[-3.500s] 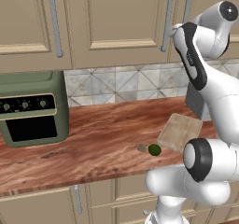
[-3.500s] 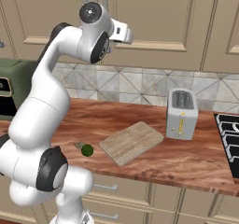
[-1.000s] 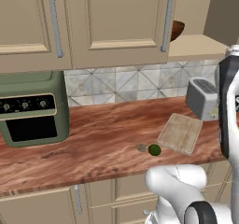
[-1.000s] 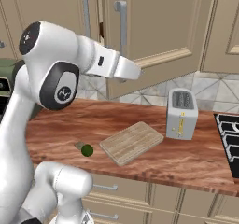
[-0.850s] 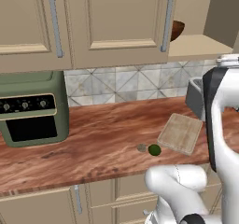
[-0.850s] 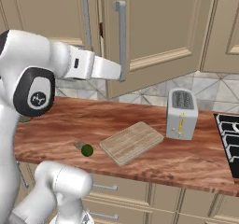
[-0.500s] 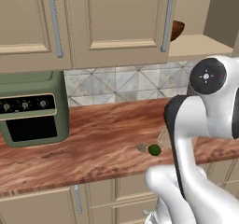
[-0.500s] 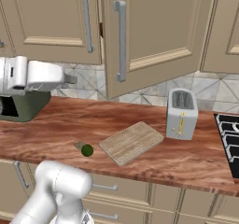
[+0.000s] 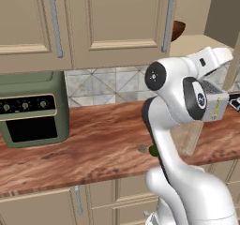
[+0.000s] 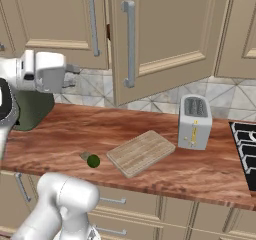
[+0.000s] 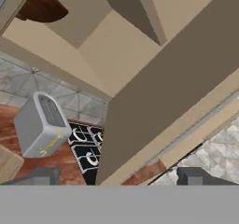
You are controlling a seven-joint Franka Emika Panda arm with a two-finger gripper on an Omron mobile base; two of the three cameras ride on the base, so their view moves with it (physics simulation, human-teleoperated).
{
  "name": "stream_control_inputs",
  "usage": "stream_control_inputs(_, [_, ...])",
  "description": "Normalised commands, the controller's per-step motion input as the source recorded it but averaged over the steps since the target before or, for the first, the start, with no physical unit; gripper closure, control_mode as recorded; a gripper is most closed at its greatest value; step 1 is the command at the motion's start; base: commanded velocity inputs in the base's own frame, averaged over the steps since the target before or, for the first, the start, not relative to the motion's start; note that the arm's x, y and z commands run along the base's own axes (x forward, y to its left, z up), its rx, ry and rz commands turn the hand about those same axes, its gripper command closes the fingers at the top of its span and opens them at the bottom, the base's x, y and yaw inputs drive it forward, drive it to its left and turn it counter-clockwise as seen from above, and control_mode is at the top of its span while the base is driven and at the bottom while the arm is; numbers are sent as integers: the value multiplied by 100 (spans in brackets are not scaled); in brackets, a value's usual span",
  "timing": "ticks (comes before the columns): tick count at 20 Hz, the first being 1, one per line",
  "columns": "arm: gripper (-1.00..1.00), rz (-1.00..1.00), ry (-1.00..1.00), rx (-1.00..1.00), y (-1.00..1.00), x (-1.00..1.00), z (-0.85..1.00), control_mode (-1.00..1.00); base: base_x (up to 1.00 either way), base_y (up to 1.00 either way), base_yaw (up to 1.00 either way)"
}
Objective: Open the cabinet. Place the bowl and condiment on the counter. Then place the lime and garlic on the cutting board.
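The tool [image 11: 116, 174] stood with its two tips wide apart and nothing between them, wider than a second earlier. In the hand view it faced the open cabinet [image 11: 140, 55], whose door [image 10: 165, 39] hung swung outward across the picture ahead of the tips, with the bowl [image 11: 42, 6] on the inner shelf far up and to the left of the tool. The toaster [image 11: 41, 125] stood below the bowl, just up and left of the left tip, and the stove [image 11: 86, 148] lay just to the right of the toaster. Since half a second before, the arm had swung round: in the left base view its elbow and forearm now crossed in front of the cutting board [image 9: 187, 137], and the hand had reached the right edge of that view. On the desk [image 9: 93, 144], well behind and below the tool, the lime [image 10: 93, 161] lay just off the board's near corner where it had been before, and a small grey-brown lump, the garlic [image 10: 85, 155], still lay touching or just beside it. The green oven [image 9: 33, 107] had not moved.
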Motion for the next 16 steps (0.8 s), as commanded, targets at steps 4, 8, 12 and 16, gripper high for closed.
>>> stream_control_inputs(4, [-100, -8, 27, 0, -70, 100, -3, -100, 0, 0, 0])
stream_control_inputs(8, [-100, -15, 23, 0, -100, 84, 0, -100, 0, 0, 0])
stream_control_inputs(12, [-100, -17, 19, 2, -100, 20, 0, -100, 0, 0, 0])
stream_control_inputs(16, [-100, -13, 3, 4, -100, -30, 0, -100, 0, 0, 0])
